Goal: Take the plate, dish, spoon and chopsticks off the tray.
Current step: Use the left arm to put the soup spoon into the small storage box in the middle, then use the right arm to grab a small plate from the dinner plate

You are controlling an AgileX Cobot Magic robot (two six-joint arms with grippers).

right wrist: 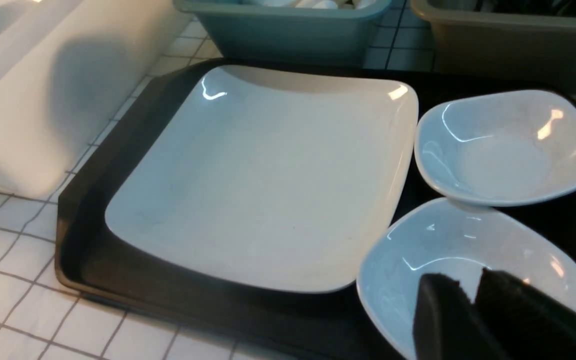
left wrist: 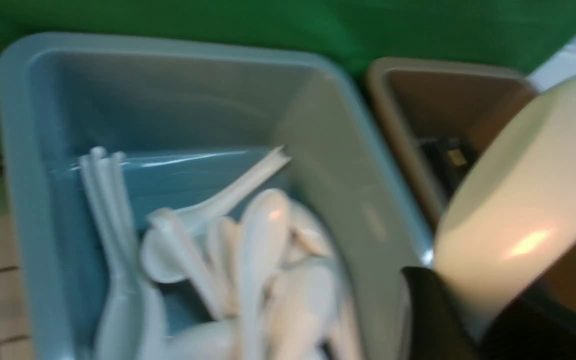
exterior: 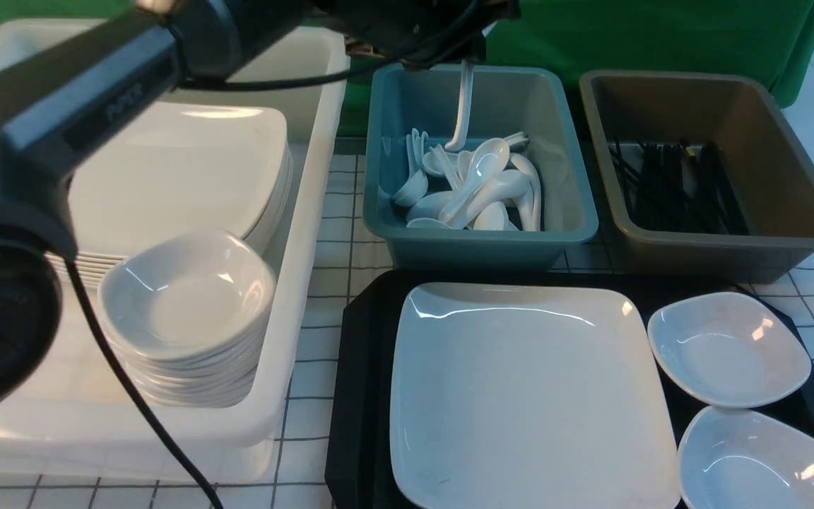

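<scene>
**Spoon plumb over the blue tub**

Spoon (exterior: 464, 106) hangs upright, long axis vertical, directly beneath my left pincer (exterior: 476, 51). Its low end is just above the spoon heap (exterior: 478, 201) in the blue tub (exterior: 481, 247), clear of the tray (exterior: 361, 396). My jaws are pinching it.

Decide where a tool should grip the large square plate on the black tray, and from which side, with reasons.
Probably the plate by its raised left rim, coming from the robot's left. It lies flat, so only the rim offers a pinch. The far dish and near dish crowd its right edge; the tray is bare beside its left.
</scene>
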